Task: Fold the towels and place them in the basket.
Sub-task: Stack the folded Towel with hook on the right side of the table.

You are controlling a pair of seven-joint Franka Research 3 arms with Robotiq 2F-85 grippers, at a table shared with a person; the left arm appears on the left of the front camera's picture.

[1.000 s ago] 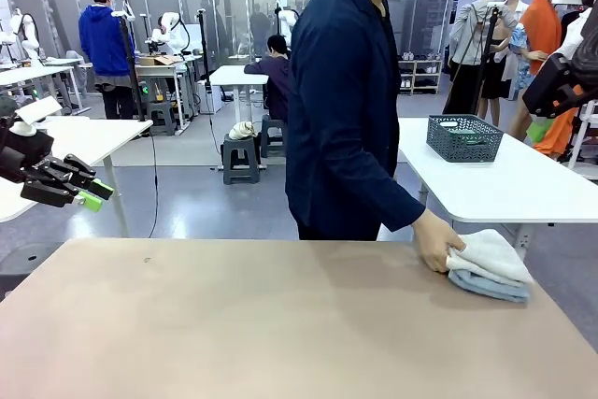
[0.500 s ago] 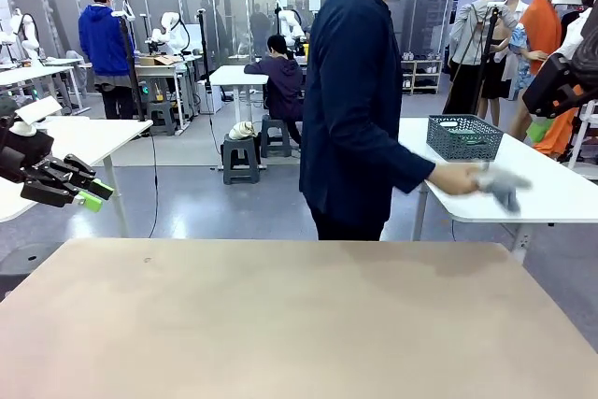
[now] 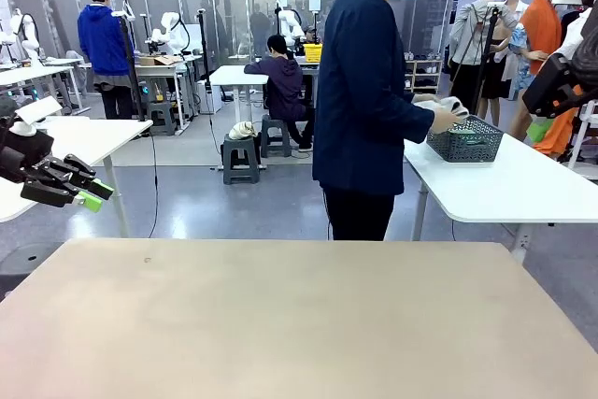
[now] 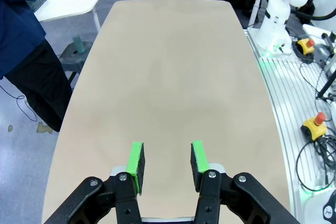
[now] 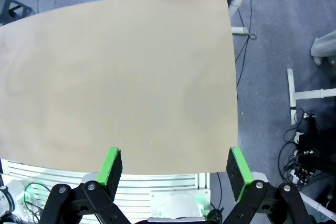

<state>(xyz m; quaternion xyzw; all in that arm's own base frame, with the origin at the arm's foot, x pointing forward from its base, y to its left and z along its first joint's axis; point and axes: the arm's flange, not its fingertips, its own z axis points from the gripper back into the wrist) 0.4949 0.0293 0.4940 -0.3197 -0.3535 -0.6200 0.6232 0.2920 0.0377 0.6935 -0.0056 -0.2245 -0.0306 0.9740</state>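
Note:
The towels (image 3: 452, 107) are a pale bundle in the person's hand, held at the near rim of the dark grey mesh basket (image 3: 465, 139). The basket stands on a white table behind the work table. My left gripper (image 3: 91, 195) hovers off the table's left side. In the left wrist view my left gripper (image 4: 167, 163) is open over bare tabletop, its jaws partly apart with nothing between them. At the picture's right edge my right gripper (image 3: 549, 100) hangs high. In the right wrist view my right gripper (image 5: 173, 169) is wide open and holds nothing, far above the table.
The tan work table (image 3: 280, 324) stretches across the foreground. A person in a dark blue jacket (image 3: 364, 100) stands at its far side, turned toward the white table (image 3: 505, 189). A second white table (image 3: 84, 137) stands at the left.
The person picked the stacked towels up from the work table's far right corner and carried them to the basket on the white table. Neither arm has moved.

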